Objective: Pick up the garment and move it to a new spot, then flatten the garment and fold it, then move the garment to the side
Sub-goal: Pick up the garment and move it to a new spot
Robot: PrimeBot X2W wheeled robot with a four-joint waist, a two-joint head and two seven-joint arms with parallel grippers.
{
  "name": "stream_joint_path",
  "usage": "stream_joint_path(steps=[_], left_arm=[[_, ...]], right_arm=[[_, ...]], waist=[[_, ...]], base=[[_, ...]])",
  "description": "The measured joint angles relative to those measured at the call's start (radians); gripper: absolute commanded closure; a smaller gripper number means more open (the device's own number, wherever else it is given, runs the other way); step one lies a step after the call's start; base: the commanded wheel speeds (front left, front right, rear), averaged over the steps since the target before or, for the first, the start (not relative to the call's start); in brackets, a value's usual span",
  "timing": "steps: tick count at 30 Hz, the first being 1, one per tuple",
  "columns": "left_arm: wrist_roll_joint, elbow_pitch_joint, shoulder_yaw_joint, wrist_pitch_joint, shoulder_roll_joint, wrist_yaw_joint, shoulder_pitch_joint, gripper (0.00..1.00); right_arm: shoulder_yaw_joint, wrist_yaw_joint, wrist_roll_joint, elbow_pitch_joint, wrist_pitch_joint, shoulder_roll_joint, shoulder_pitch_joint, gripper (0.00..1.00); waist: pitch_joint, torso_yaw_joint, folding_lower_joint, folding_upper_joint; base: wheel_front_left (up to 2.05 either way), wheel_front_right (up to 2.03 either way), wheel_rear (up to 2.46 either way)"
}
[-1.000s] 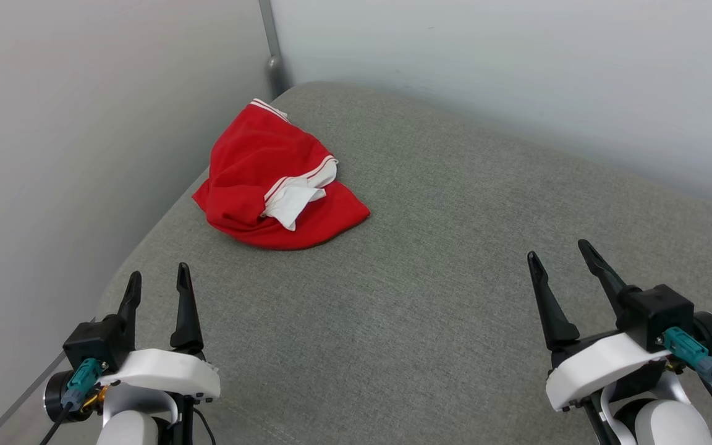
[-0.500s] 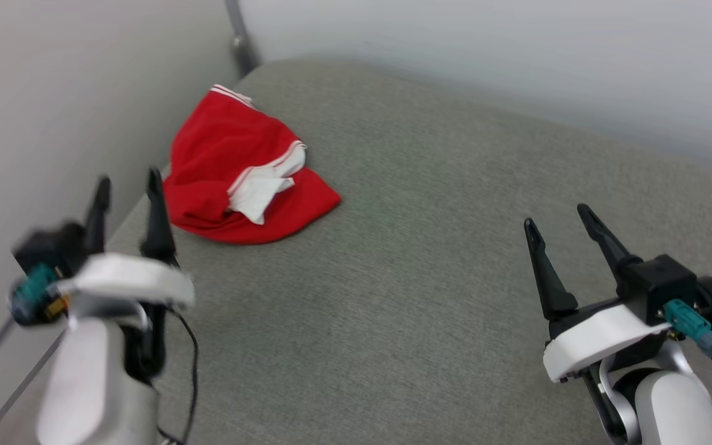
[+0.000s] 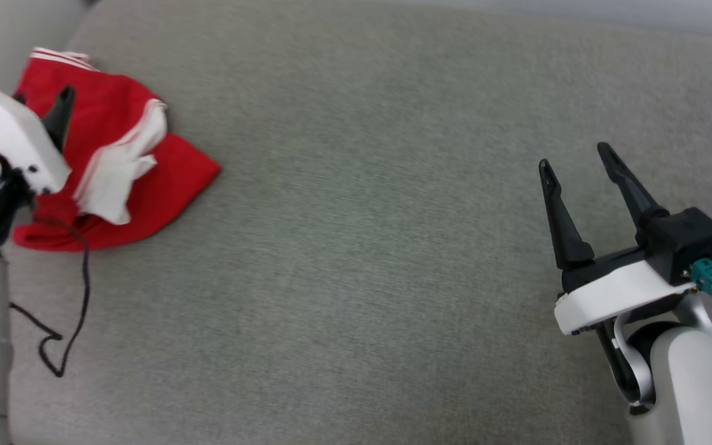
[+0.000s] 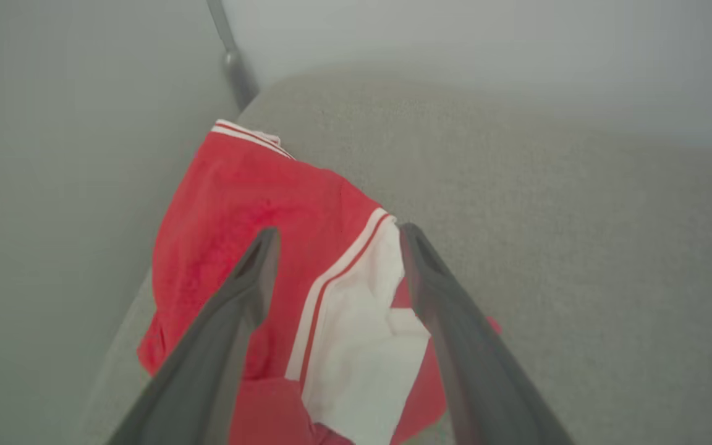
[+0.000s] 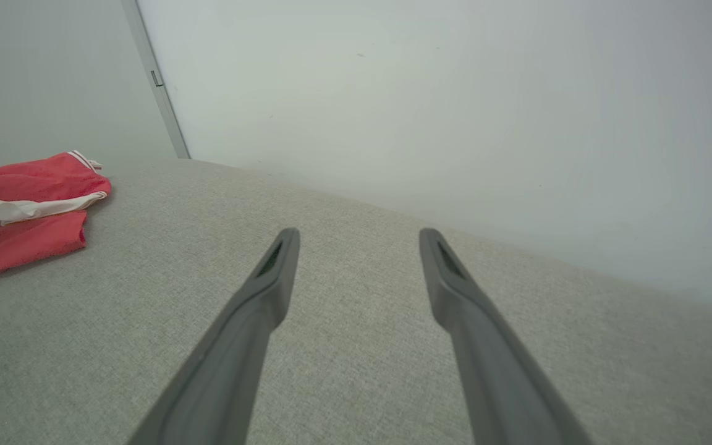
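The fingers (image 4: 241, 296) of the left gripper (image 4: 337, 238) stood wide apart, with nothing between them but air. A second before, that gripper had been idling low at the robot's left. Since then the arm had swung forward until its dark tips framed the garment (image 4: 257, 198), straddling the white panel and its striped trim. I couldn't tell whether the tips had touched the cloth yet. The head had tipped down with the reach, so the whole scene slid across its view, but the garment itself had not budged. It lay crumpled at the far left corner of the cushion (image 3: 362, 247), close against the wall (image 5: 455, 123). The right gripper (image 3: 574, 157) had shifted and sunk a little, still well away on the other side, its fingers just as wide and empty. To my eye the first step, the pick-up, was only beginning, with moving, flattening and folding all still ahead. The garment was soft, limp stuff: bright red knit bunched into rounded folds, a white panel flopped over the top, and thin double stripes running along its hems. Under it the cushion was a grey, coarse weave — flat and matte, with rounded edges. A thin black cable (image 3: 84, 272) dangled in a loop from the left arm.
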State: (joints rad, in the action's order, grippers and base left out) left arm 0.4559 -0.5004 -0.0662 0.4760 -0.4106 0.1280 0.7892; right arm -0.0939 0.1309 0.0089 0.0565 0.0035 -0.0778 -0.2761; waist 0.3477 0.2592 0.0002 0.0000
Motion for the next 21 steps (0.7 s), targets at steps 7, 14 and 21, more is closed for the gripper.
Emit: stream_joint_path(steps=[7, 14, 21], left_arm=[[0.100, -0.114, -0.028, 0.327, -0.096, -0.016, -0.023, 0.00], [0.162, -0.124, -0.080, 0.429, -0.117, -0.068, -0.067, 0.80], [0.145, -0.090, -0.071, 0.367, -0.104, -0.082, -0.085, 1.00]], right_arm=[[-0.001, 0.000, 0.008, -0.015, -0.021, 0.003, -0.038, 0.00], [0.015, 0.000, 0.008, -0.023, -0.035, 0.004, -0.047, 0.00], [0.018, 0.000, 0.005, -0.021, -0.041, -0.002, -0.055, 0.00]], waist=[[0.108, -0.092, 0.0001, 0.0000], [0.174, -0.147, 0.0000, 0.0000], [0.167, -0.136, 0.0000, 0.0000]], base=[[0.00, 0.00, 0.00], [0.00, 0.00, 0.00], [0.00, 0.00, 0.00]])
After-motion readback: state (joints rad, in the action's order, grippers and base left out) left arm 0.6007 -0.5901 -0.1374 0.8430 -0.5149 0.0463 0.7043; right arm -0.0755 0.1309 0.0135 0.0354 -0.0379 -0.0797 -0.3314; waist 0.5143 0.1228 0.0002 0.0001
